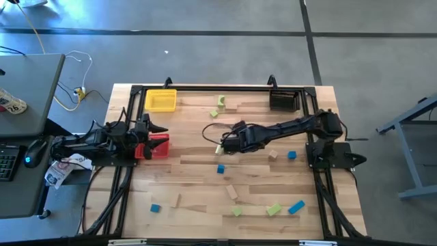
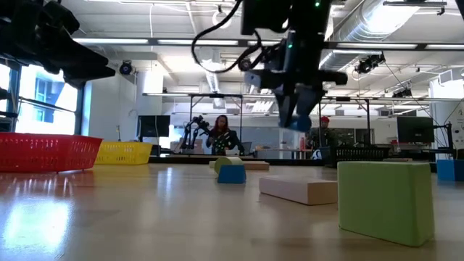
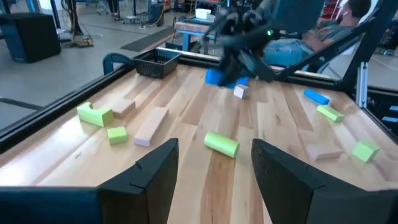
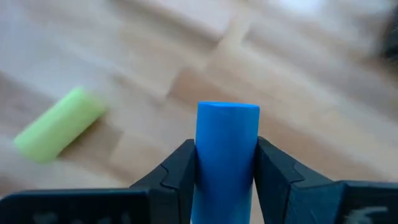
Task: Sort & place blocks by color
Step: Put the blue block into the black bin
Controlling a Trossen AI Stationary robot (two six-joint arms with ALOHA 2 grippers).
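Observation:
My right gripper (image 1: 228,143) hangs over the middle of the table, shut on a blue block (image 4: 227,134), which also shows in the low view (image 2: 299,122). A light green cylinder (image 4: 59,124) lies on its side on the wood just beside and below it. Other blocks lie scattered: a blue cube (image 1: 220,168), a green one (image 1: 274,209), a tan bar (image 1: 232,193). My left gripper (image 3: 211,180) waits open at the table's left edge, above the red bin (image 1: 156,147). My right gripper pinches the blue block by two opposite sides (image 4: 227,162) between its two fingers. The block lies along the fingers, and its rounded free end (image 4: 227,109) sticks out past the fingertips. The fingers slant down from the table's right. The block is lifted clear of the table.
A yellow bin (image 1: 161,100) stands at the far left and a black bin (image 1: 285,100) at the far right. More blocks lie near the front edge (image 1: 295,206) and by the far edge (image 1: 221,101). A person sits beyond the table (image 2: 222,135).

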